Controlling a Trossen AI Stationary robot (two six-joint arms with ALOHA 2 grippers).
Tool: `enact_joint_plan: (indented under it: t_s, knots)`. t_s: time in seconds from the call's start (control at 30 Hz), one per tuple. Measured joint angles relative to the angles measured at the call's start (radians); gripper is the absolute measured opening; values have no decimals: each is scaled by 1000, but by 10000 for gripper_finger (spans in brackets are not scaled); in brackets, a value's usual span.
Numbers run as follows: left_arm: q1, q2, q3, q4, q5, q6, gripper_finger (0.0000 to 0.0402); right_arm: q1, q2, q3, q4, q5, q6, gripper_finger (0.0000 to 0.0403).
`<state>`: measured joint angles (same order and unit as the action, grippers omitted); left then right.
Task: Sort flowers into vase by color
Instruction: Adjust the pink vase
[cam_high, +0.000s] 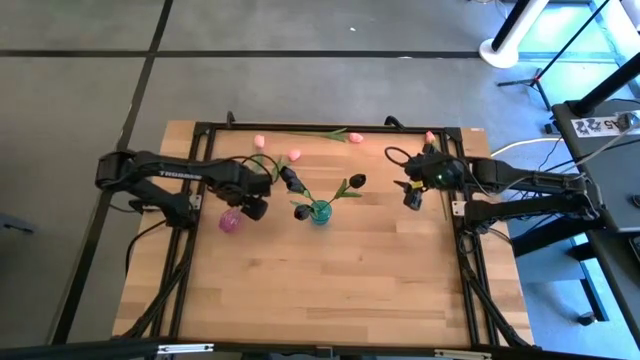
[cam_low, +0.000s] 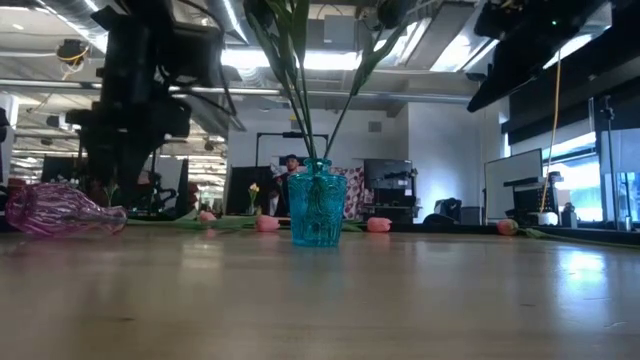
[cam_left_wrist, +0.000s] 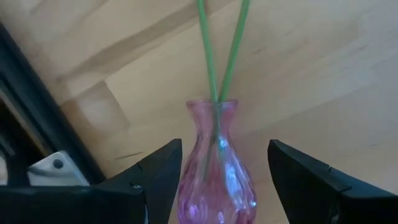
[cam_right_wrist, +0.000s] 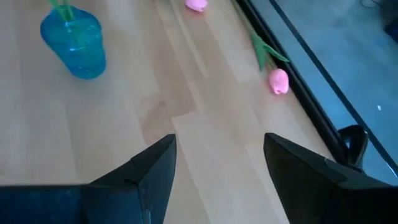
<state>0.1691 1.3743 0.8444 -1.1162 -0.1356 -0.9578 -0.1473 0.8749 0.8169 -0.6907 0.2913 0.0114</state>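
A pink glass vase (cam_high: 231, 221) lies on its side on the table, as the low view shows (cam_low: 60, 210). Two green stems (cam_left_wrist: 217, 56) run out of its mouth. My left gripper (cam_left_wrist: 224, 162) is open, with one finger on each side of the vase's neck and shoulder and a small gap to the glass. A blue vase (cam_high: 320, 212) stands upright mid-table and holds four dark-headed tulips (cam_high: 357, 181). My right gripper (cam_right_wrist: 217, 155) is open and hovers over bare wood right of the blue vase (cam_right_wrist: 73, 42). Pink tulips (cam_high: 355, 135) lie near the far edge.
Loose pink tulips lie along the far edge (cam_right_wrist: 278, 81) (cam_right_wrist: 196, 5), one near the right rear corner (cam_high: 430, 137). A black frame rail (cam_high: 330, 127) borders the table. Bare wood spreads across the near half (cam_high: 320, 290). A person shows in the room far behind (cam_low: 290, 165).
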Motion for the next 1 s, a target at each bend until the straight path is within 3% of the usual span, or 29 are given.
enact_joint_plan:
  t_s: [0.33, 0.57, 1.0]
  knots:
    - [7, 117, 0, 5, 37, 2, 232, -4, 0, 0, -17, -46, -14, 241]
    - [65, 221, 0, 16, 21, 82, 229, -4, 0, 0, -23, -51, -16, 241]
    - [110, 317, 3, 83, 21, 149, 159, -4, 0, 0, -58, -67, -17, 241]
